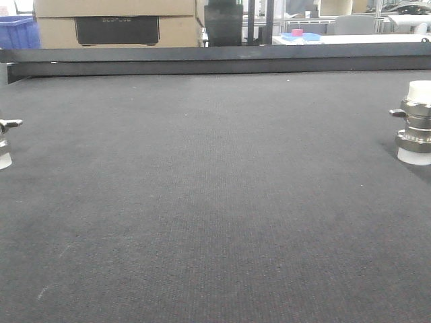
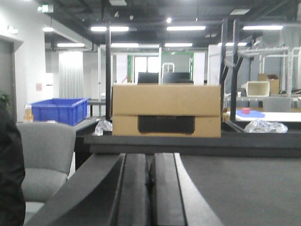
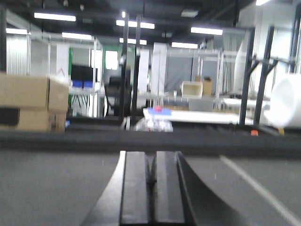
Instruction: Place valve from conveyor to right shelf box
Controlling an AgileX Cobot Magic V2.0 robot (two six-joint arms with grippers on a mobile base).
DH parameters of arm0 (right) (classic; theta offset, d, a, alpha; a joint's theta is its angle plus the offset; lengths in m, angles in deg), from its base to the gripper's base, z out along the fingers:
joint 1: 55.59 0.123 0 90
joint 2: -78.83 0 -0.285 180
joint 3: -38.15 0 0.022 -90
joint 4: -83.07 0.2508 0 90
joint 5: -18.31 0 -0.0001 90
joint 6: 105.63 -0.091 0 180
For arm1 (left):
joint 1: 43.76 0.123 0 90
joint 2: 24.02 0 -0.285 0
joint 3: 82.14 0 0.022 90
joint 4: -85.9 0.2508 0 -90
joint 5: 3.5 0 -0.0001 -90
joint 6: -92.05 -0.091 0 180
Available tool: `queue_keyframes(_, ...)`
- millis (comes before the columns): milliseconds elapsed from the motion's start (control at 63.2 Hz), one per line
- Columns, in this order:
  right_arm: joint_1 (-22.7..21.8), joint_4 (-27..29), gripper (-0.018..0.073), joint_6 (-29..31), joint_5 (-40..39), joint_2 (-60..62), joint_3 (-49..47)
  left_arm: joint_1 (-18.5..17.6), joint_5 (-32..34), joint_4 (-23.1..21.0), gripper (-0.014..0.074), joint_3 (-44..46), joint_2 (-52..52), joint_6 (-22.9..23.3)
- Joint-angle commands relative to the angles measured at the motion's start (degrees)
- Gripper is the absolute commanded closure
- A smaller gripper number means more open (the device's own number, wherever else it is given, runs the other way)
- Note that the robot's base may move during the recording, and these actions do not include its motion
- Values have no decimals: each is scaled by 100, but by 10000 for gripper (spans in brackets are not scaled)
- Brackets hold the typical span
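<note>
Surface: a conveyor table (image 1: 202,222) with a dark grey woven belt fills your front view.
Valve: the valve (image 1: 414,124) stands upright at the belt's right edge, with a white cap on top and another below.
Other edge: a second valve (image 1: 4,141) is cut off at the left.
Left arm: your left gripper (image 2: 150,165) has its fingers pressed together and holds nothing.
Right arm: your right gripper (image 3: 153,162) is the same.
Behind: a cardboard box (image 1: 118,23) sits beyond the far rail.

Ceiling strip lights (image 2: 110,28) are the light source and bloom in both wrist views. Front view: even, soft light, conveyor (image 1: 202,202) weave visible, near edge softer. Left wrist view fairly sharp, curtain (image 2: 70,70) overexposed. Right wrist view blurred throughout; white cylinder (image 3: 288,101) blown out.
</note>
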Motion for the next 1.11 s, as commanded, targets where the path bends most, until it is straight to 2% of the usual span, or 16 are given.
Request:
queue_keyframes(0,-29,12,662,14,449,-167,-698,1,-942,92,699,857,-343,23)
queue_keyframes(79,-29,12,532,14,822,-489,-1264,1,-1602,131,627,1501,-822,23)
queue_keyframes(174,-29,12,302,14,912,-987,-1677,1,-2057,131,498,2076,-1324,23)
queue_keyframes(285,-29,12,78,14,873,-1527,-1892,1,-2315,131,283,2521,-1950,23)
queue_keyframes(348,-29,12,-13,14,770,-1868,-1902,1,-2436,131,152,2679,-2318,23)
queue_keyframes(379,-29,12,-10,14,621,-2045,-1902,1,-2522,131,80,2750,-2532,23)
queue_keyframes(459,-29,12,-10,14,280,-2426,-1966,-41,-2608,131,-18,2858,-2831,23)
queue_keyframes(553,-29,12,-10,14,617,-2933,-2357,-244,-2673,67,0,2969,-3135,23)
queue_keyframes(648,109,12,-10,14,1481,-3500,-3015,-408,-3111,-37,13,3219,-3505,23)
queue_keyframes(759,523,12,-10,26,2559,-4308,-3830,-570,-3586,-40,15,3519,-3894,23)
queue_keyframes(885,915,12,-10,26,3766,-5320,-4788,-721,-3609,-40,15,3696,-4174,23)
queue_keyframes(1091,944,3,-10,26,5699,-6818,-6114,-745,-3664,-50,15,3714,-4282,23)
